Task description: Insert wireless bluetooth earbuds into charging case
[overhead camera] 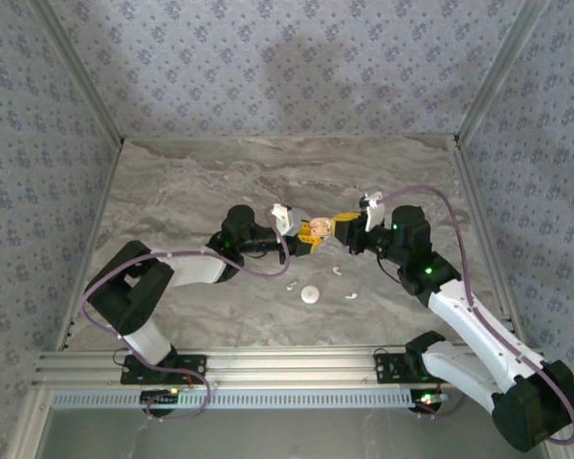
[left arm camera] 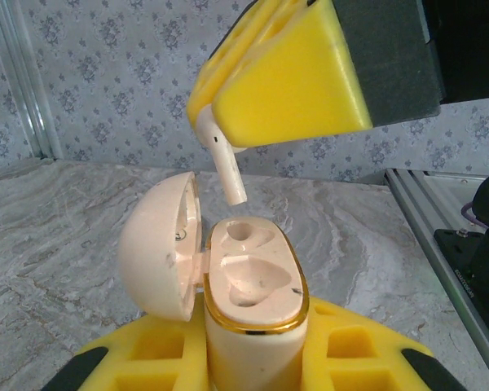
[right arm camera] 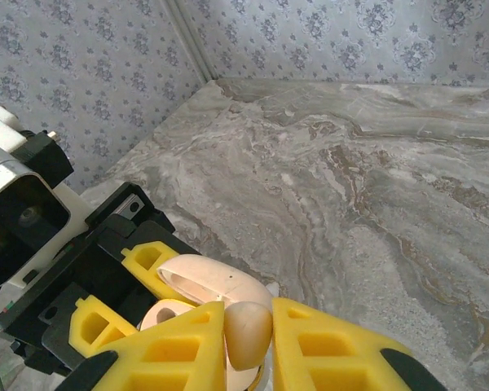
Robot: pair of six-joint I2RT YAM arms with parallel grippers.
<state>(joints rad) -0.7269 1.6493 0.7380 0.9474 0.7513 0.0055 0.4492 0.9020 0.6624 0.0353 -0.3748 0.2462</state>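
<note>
My left gripper (left arm camera: 253, 362) is shut on the peach charging case (left arm camera: 257, 281), which stands upright between its yellow fingers (left arm camera: 138, 358). The lid (left arm camera: 159, 244) hangs open to the left, and both sockets are empty inside the gold rim. My right gripper (right arm camera: 248, 346) is shut on a peach earbud (left arm camera: 224, 159), whose stem points down just above the far socket without touching it. From the right wrist, the earbud's head (right arm camera: 248, 332) sits between the pads above the open lid (right arm camera: 216, 281). From above, both grippers (overhead camera: 306, 232) (overhead camera: 346, 228) meet at mid-table.
Three loose white earbuds (overhead camera: 292, 284) (overhead camera: 338, 271) (overhead camera: 351, 294) and a small round white piece (overhead camera: 311, 295) lie on the marble table (overhead camera: 191, 182) just in front of the grippers. Patterned walls enclose the table on three sides.
</note>
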